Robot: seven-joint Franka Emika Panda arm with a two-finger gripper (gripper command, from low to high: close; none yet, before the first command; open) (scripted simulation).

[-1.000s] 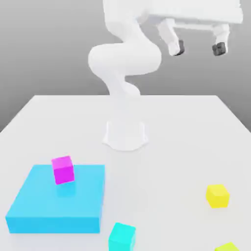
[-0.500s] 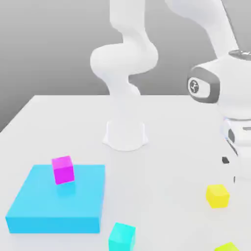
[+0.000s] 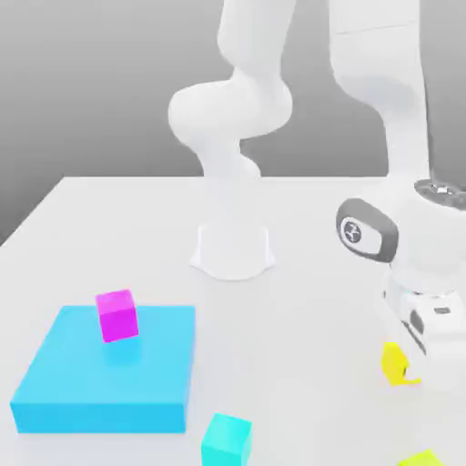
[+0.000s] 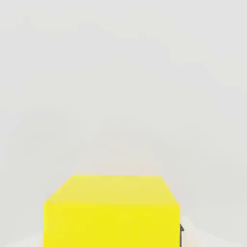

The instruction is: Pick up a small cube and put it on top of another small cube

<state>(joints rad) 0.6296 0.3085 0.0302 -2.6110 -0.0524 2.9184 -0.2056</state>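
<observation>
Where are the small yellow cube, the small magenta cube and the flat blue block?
small yellow cube (image 4: 112, 212), hand view, near face
small magenta cube (image 3: 117, 316), exterior view, front face
flat blue block (image 3: 118, 366), exterior view, top surface

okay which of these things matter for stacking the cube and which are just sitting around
In the job: yellow cube, under the gripper; some other small cube as base, which one I cannot tell.

Lying about, apparently: blue slab, magenta cube on it, cyan cube, lime cube.

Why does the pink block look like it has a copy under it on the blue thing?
In the exterior view the blue slab is a bit shiny, so a faint reflection shows beneath the pink cube. In the hand view the yellow cube is evenly lit, with hardly any shadow.
</observation>
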